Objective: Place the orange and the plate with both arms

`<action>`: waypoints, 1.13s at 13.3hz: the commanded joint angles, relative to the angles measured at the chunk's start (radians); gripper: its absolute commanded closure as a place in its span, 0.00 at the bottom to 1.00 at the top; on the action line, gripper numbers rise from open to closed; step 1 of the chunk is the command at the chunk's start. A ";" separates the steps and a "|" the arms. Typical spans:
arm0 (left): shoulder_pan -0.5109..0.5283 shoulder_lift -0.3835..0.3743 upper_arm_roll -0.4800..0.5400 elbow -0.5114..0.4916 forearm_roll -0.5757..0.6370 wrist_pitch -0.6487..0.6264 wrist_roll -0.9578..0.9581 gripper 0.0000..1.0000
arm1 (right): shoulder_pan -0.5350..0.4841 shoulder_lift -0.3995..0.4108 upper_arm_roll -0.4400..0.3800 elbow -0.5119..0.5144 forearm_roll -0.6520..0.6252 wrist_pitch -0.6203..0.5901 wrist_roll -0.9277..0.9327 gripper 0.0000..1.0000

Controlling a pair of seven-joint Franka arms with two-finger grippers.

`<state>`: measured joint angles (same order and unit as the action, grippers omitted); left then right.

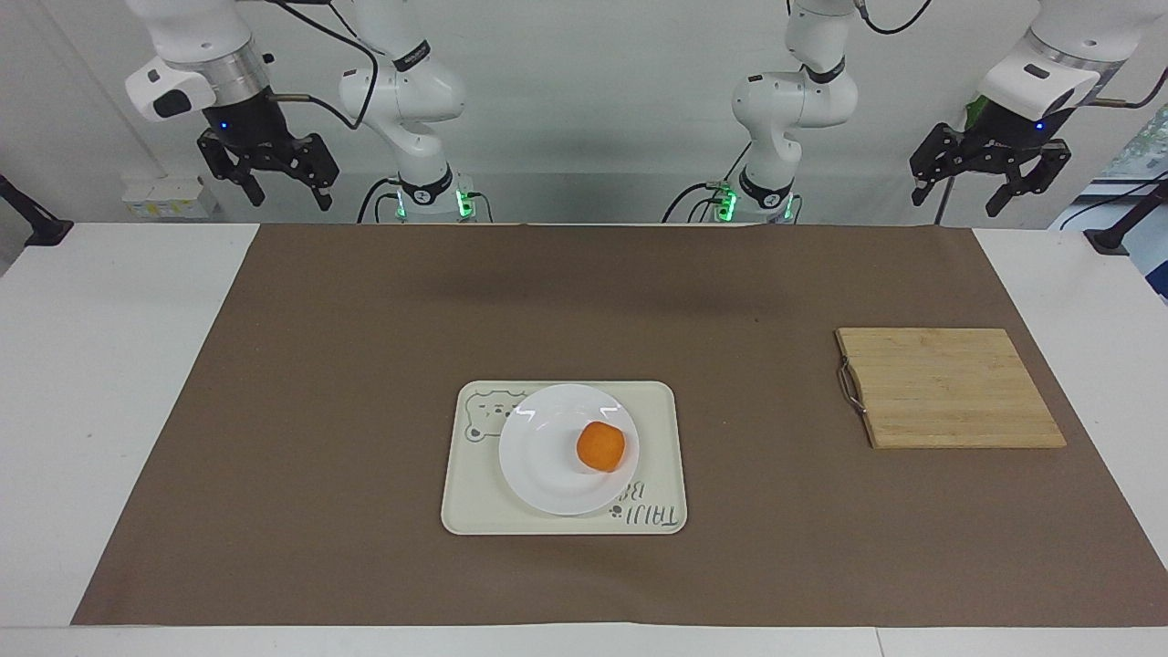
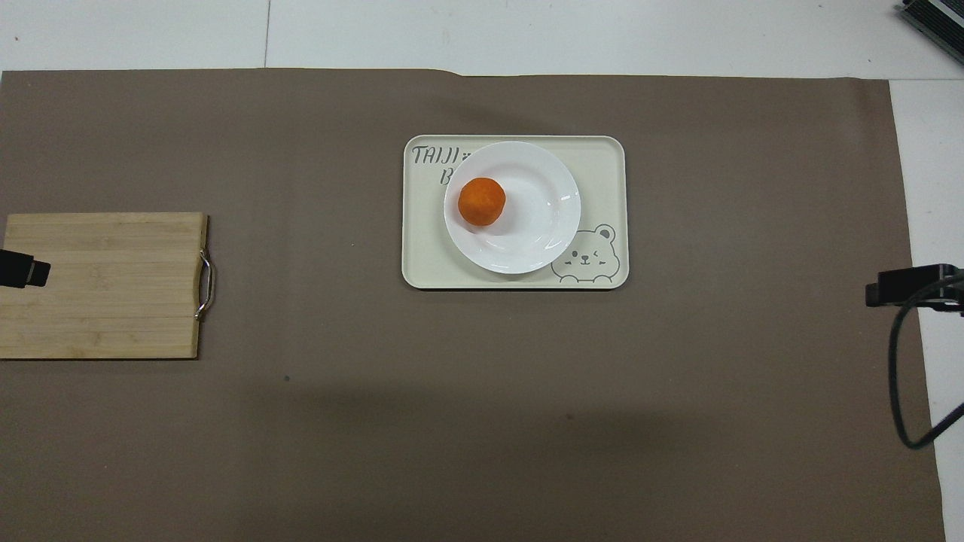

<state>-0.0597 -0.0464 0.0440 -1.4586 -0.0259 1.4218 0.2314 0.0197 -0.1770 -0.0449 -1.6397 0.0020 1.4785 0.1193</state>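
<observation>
The orange (image 1: 600, 446) lies in the white plate (image 1: 547, 465), toward the left arm's side of it. The plate sits on the cream bear tray (image 1: 474, 506) in the middle of the brown mat. The orange (image 2: 482, 201) and the plate (image 2: 538, 218) also show in the overhead view. My right gripper (image 1: 287, 196) hangs open and empty, high over the table's edge nearest the robots, at the right arm's end. My left gripper (image 1: 954, 205) hangs open and empty, high at the left arm's end. Both are far from the tray.
A bamboo cutting board (image 1: 949, 388) with a metal handle lies on the mat toward the left arm's end. The brown mat (image 1: 365, 365) covers most of the white table. Only the tips of the left gripper (image 2: 22, 269) and right gripper (image 2: 907, 284) show in the overhead view.
</observation>
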 commanded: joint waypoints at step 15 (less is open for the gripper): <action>0.008 0.003 -0.004 0.021 0.000 -0.021 -0.009 0.00 | -0.018 -0.012 0.022 0.017 -0.007 -0.070 0.017 0.00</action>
<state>-0.0597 -0.0464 0.0440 -1.4586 -0.0259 1.4218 0.2313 0.0179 -0.1815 -0.0240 -1.6202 -0.0314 1.4198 0.1228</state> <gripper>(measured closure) 0.000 0.000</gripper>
